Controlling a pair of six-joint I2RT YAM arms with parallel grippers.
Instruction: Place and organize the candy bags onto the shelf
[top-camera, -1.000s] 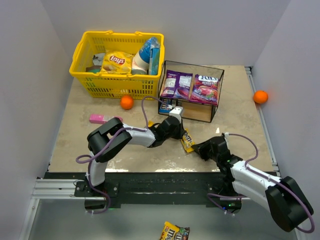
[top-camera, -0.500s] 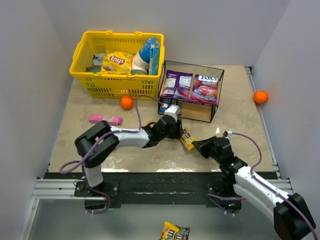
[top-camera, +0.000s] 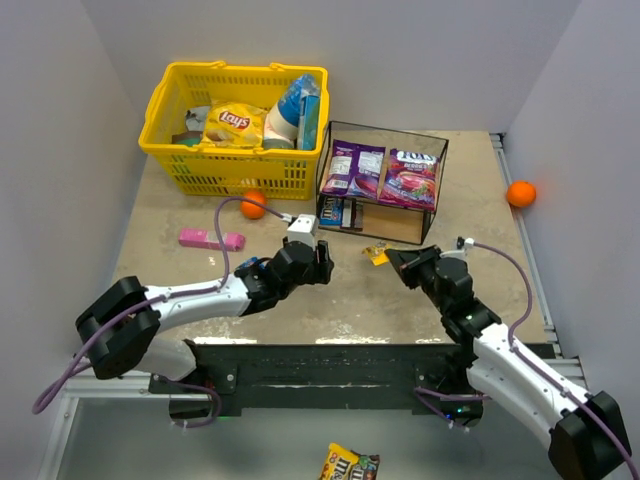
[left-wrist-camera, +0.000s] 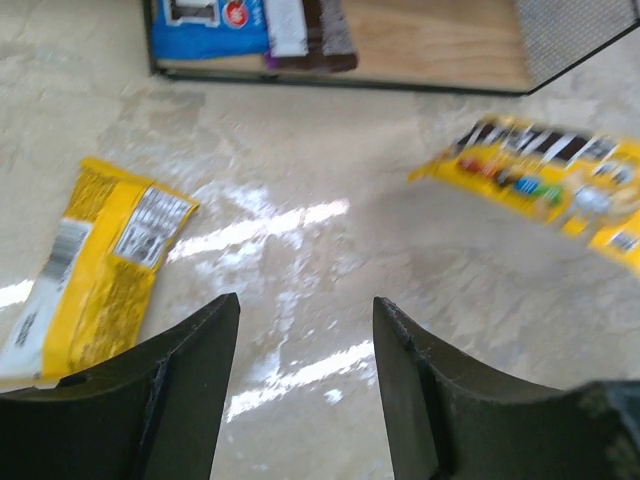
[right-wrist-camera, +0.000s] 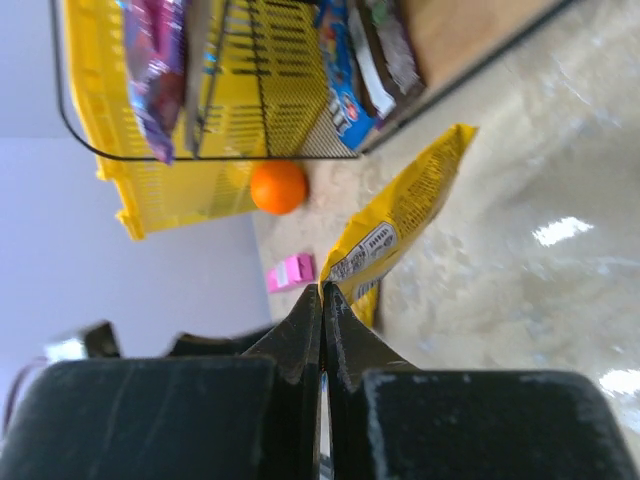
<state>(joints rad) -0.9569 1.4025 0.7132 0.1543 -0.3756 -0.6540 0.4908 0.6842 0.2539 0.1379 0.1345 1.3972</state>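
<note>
The shelf (top-camera: 432, 180) stands at mid-table with two purple candy bags (top-camera: 353, 170) (top-camera: 410, 177) on its top board. A blue packet (top-camera: 330, 212) (left-wrist-camera: 205, 25) and brown ones (left-wrist-camera: 322, 22) lie on the lower board. My right gripper (top-camera: 392, 256) (right-wrist-camera: 322, 290) is shut on the corner of a yellow packet (top-camera: 378, 256) (right-wrist-camera: 400, 220), held off the table just in front of the shelf. My left gripper (top-camera: 322, 262) (left-wrist-camera: 305, 305) is open and empty over bare table. Another yellow packet (left-wrist-camera: 100, 270) lies flat to its left.
A yellow basket (top-camera: 170, 150) with a Lays bag (top-camera: 232, 124) sits at the back left. One orange ball (top-camera: 254, 204) lies in front of it, another (top-camera: 520, 193) by the right wall. A pink pack (top-camera: 211, 239) lies left. A packet (top-camera: 349, 464) lies on the floor below.
My left gripper opened and drew back from the shelf toward the near left. My right gripper closed on the yellow packet and carried it up toward the shelf front.
</note>
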